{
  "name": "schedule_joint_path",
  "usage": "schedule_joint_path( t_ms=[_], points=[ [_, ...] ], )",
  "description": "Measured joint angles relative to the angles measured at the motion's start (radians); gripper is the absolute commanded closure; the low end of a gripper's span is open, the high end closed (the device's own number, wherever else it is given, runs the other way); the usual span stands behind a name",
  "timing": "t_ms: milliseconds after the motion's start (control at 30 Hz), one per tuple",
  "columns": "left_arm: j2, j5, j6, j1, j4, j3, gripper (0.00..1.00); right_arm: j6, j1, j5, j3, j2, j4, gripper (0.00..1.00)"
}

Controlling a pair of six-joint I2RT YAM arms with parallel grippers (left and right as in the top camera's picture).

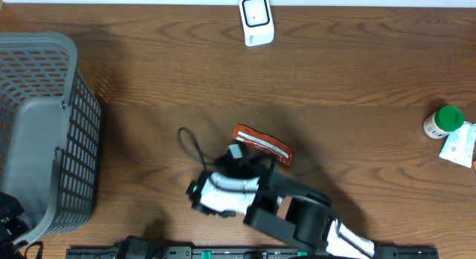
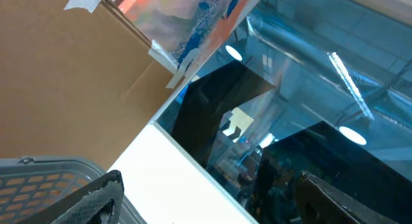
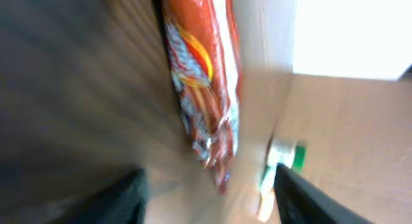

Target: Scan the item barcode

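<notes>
My right gripper (image 3: 209, 185) is released, fingers spread wide; the orange packet (image 3: 203, 76) lies just ahead, mid-tabletop toward the front edge. My left gripper (image 2: 211, 179) gapes too.

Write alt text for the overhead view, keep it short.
The right claw sits at one end of an orange-red snack packet lying mid-table. A grey mesh basket stands at the left edge, a white scanner at top centre, a green-capped bottle and white sachet at the right.
</notes>
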Motion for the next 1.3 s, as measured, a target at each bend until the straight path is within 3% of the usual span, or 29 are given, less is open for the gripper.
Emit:
schedule_joint_path(
  t_ms=[167,233,267,300,367,400,600,900,1300],
  points=[
    [0.000,0.000,0.000,0.000,0.000,0.000,0.15,0.016,0.072,0.013,0.005,-0.002,-0.017,0.23],
    [0.000,0.000,0.000,0.000,0.000,0.000,0.15,0.043,0.086,0.003,0.015,-0.003,-0.044,0.24],
    [0.000,0.000,0.000,0.000,0.000,0.000,0.15,0.053,0.085,-0.011,0.024,-0.003,-0.063,0.36],
    [0.000,0.000,0.000,0.000,0.000,0.000,0.15,0.061,0.084,-0.034,0.038,-0.005,-0.077,0.58],
    [0.000,0.000,0.000,0.000,0.000,0.000,0.15,0.072,0.074,-0.095,0.067,-0.008,-0.090,0.94],
    [0.000,0.000,0.000,0.000,0.000,0.000,0.15,0.077,0.064,-0.123,0.079,-0.011,-0.091,0.99],
    [0.000,0.000,0.000,0.000,0.000,0.000,0.15,0.024,-0.068,-0.169,0.127,-0.086,-0.008,0.99],
    [0.000,0.000,0.000,0.000,0.000,0.000,0.15,-0.140,-0.324,-0.068,0.138,-0.104,0.047,0.99],
    [0.000,0.000,0.000,0.000,0.000,0.000,0.15,-0.266,-0.329,-0.137,0.079,-0.100,0.194,0.99]
  ],
)
